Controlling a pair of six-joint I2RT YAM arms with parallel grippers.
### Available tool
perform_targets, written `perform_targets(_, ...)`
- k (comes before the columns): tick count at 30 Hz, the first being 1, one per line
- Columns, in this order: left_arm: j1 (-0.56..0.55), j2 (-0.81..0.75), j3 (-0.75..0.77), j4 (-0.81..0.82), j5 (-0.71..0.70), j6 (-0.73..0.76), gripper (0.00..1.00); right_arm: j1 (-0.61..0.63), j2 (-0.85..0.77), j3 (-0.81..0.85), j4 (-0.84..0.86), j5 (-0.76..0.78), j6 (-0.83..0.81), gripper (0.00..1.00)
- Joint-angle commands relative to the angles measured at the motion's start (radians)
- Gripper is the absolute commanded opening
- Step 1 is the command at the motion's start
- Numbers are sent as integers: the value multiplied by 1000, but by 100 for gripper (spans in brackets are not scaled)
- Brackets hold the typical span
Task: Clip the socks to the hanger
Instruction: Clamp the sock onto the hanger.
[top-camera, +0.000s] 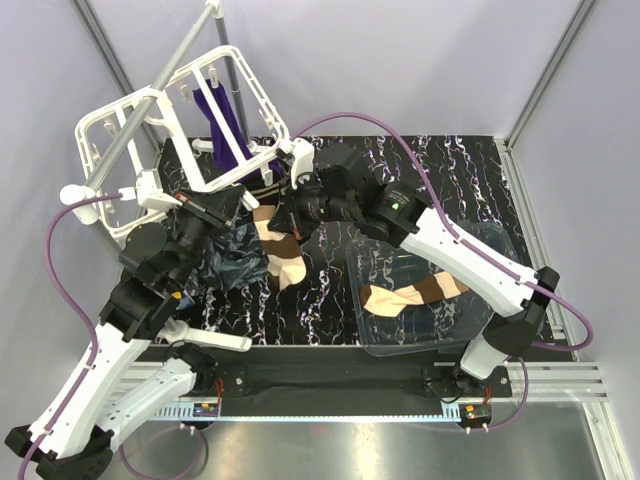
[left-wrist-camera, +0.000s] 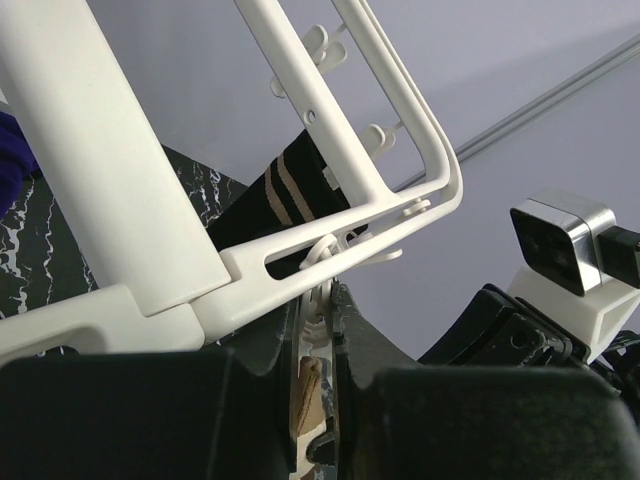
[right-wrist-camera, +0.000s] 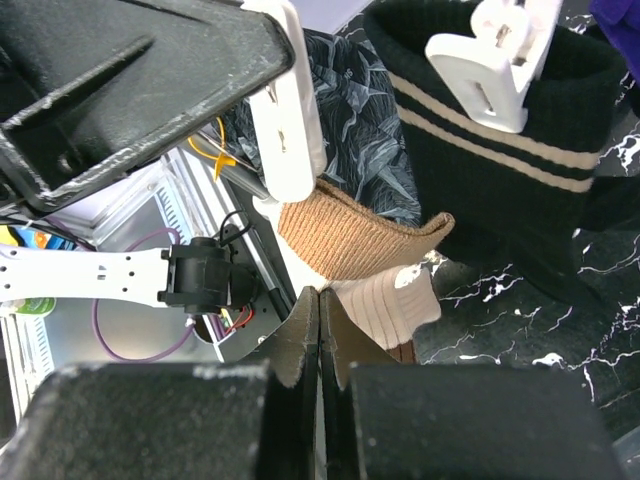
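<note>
Just above my right end effector (right-wrist-camera: 320, 300), which grips a beige sock (right-wrist-camera: 355, 235), my left end effector (left-wrist-camera: 318, 315) pinches a clip (right-wrist-camera: 290, 140) on the hanger (left-wrist-camera: 130, 200), its lower end touching the sock.

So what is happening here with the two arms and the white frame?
The left fingers squeeze a clip on the white hanger. The right fingers hold a tan sock up to that clip; whether it is caught yet, I cannot tell. A dark striped sock already hangs from another clip, and one more sock lies in the clear bin.
</note>
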Motion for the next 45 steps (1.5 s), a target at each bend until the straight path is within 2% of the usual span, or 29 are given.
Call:
perform_targets(1, -15, 5, 10, -16, 114, -16, 0, 10, -41, 2, 37, -33, 11, 0)
perform_targets(23, -15, -12, 2, -28, 116, -19, 0, 12, 68, 163, 25, -16, -11, 0)
perform_targets(24, -13, -16, -2, -31, 105, -24, 13, 10, 69, 163, 28, -14, -12, 0)
perform_targets(26, -13, -30, -8, -32, 98, -31, 30, 12, 73, 171, 23, -11, -20, 0)
perform_targets(28, -13, -36, -11, -37, 88, -30, 42, 12, 76, 177, 17, -8, -23, 0)
perform_targets(29, -13, -44, -11, -43, 82, -30, 51, 10, 77, 177, 19, -8, -26, 0)
perform_targets(30, -15, -46, -11, -49, 78, -31, 51, 12, 79, 177, 20, -10, -25, 0)
perform_targets(31, -13, -50, -11, -51, 76, -33, 64, 10, 79, 177, 22, -14, -26, 0)
perform_targets(33, -13, -55, -11, -57, 73, -33, 72, 12, 85, 177, 29, -25, -23, 0)
perform_targets(34, -15, -58, -11, -60, 73, -33, 79, 12, 86, 176, 31, -25, -20, 1)
perform_targets(36, -13, -69, -11, -74, 71, -33, 82, 12, 89, 174, 26, -10, -19, 9)
perform_targets(37, -13, -75, -10, -81, 71, -30, 82, 12, 89, 174, 20, -5, -23, 21)
perform_targets(40, -15, -98, -8, -118, 68, -14, 85, 12, 76, 156, 2, 13, -23, 28)
perform_targets(42, -13, -115, -5, -161, 64, 1, 86, 10, 45, 114, -7, 41, -31, 39)
perform_targets(45, -15, -153, -19, -201, 59, 1, 87, 9, 8, 76, -41, 102, -54, 45)
